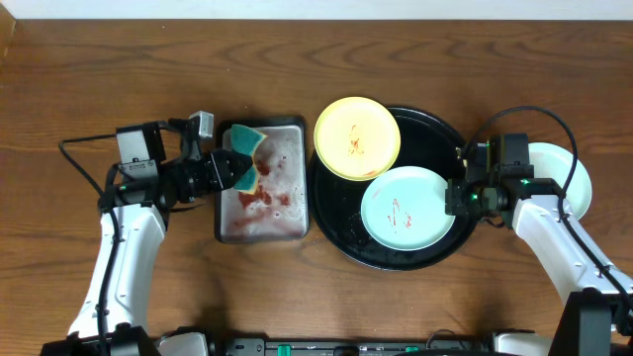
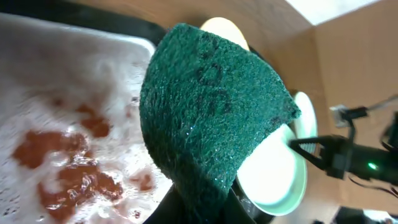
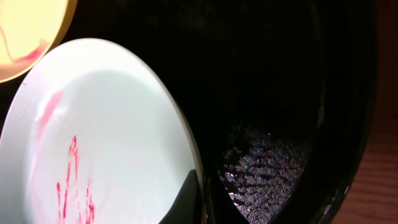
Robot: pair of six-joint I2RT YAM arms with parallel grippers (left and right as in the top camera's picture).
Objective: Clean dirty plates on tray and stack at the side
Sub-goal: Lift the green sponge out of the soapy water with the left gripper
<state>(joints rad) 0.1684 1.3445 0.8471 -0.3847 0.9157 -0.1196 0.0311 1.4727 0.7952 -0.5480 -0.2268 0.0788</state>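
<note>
- The left fingers are clenched on a dark green sponge. They hold it above a grey metal tray of foamy water stained with red sauce.
- The right fingers are pinched shut on the right rim of a blue-green plate. In the right wrist view, 1 dark finger lies on each side of that rim. The plate seems tipped up a little from the floor of the black tray.
- This plate has thin red streaks near its middle, so it is not yet clean.
- A yellow plate with an orange smear sits at the upper left of the black tray and overlaps its rim. It is just beside the blue-green plate; the 2 seem to touch.
- A second blue-green plate lies on the tabletop to the right of the black tray, partly under the right arm. No sauce shows on the part in view.
- Step in hand, as a judgement: 1 plate looks finished and set aside, and 2 dirty plates remain on the black tray. The sponge is loaded at the soapy water while the other arm steadies the next plate.
- The next move calls for carrying the sponge right, past the yellow plate, onto the red streaks. The right grip must hold firm so the plate does not slide under the wiping.
</note>
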